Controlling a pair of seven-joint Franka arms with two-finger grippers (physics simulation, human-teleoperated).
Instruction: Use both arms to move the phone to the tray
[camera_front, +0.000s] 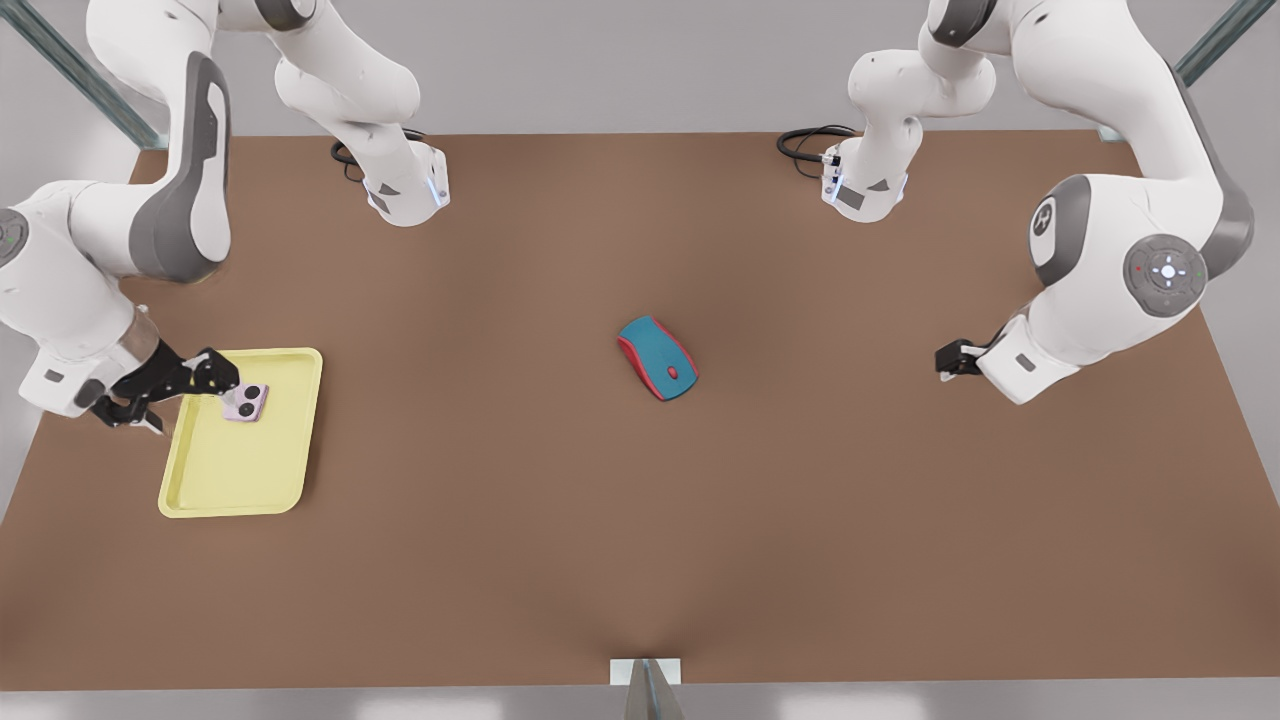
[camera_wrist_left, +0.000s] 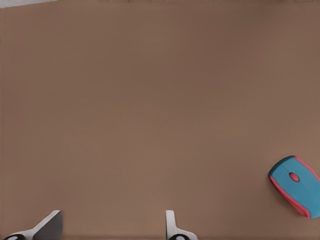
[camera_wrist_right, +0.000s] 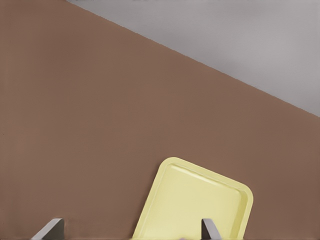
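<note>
Over the front view's left end of the brown table (camera_front: 640, 560): right gripper (camera_front: 190, 395), reaching in across the yellow tray (camera_front: 235, 480) from its left rim, jaws spread and released, holding nothing. Just beside one black fingertip, flat on the tray's far part: pale pink phone (camera_front: 246, 402), face with the two black circles turned up. Squarish, so hard to call a long axis; circles one behind the other, roughly front to back, body turned slightly skew to the tray's edges.

From the right wrist view: same spread jaws of the right gripper (camera_wrist_right: 131, 230), with a rounded far corner of the tray (camera_wrist_right: 200, 200) between them, then bare table and grey floor beyond.

At the front view's right: left gripper (camera_front: 945, 360), waiting low over the table, well apart from the tray; too small there to read the jaws. Settled by the left wrist view: left gripper (camera_wrist_left: 112, 227) with fingers parted, empty, above bare table, and the teal-and-red computer mouse (camera_wrist_left: 296, 186) off to one side.

Mid-table in the front view: mouse (camera_front: 657, 357), lying diagonally, between the two arms.
</note>
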